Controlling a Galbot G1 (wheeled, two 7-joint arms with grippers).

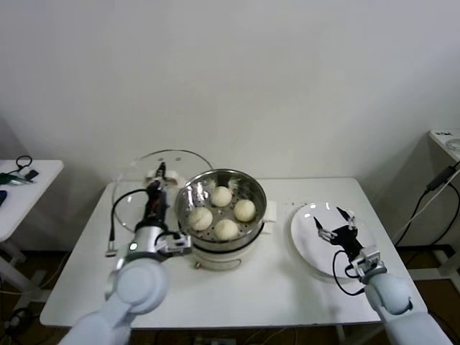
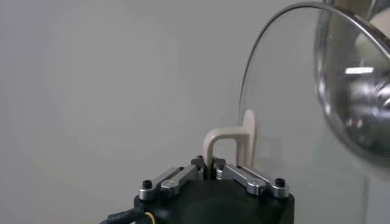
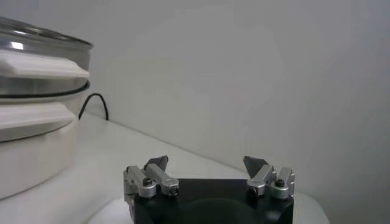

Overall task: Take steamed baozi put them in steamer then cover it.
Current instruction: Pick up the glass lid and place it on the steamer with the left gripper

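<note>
My left gripper (image 1: 159,175) is clamped tight on the cream-white bar handle (image 2: 226,141) of the cover (image 1: 167,164), and I can see in the left wrist view that the fingers (image 2: 247,177) are pinched together at the foot of that handle. The cover, a clear glass lid with a metal rim, is tilted up on its edge just to the left of the steamer (image 1: 255,188), between the steamer and the back wall, not on top of it. The steamer sits on its white pot base (image 1: 215,257) near the middle of the white table (image 1: 273,287), its top uncovered. Inside it I count four steamed baozi (image 1: 222,195), lying close together on the perforated bottom.

My right gripper (image 1: 334,219) hovers over the flat white plate (image 1: 305,241) on the right part of the table, well apart from the steamer. Its fingers (image 3: 157,163) are spread wide with nothing between them. A black cable (image 1: 118,208) loops in the air beside the left gripper.
</note>
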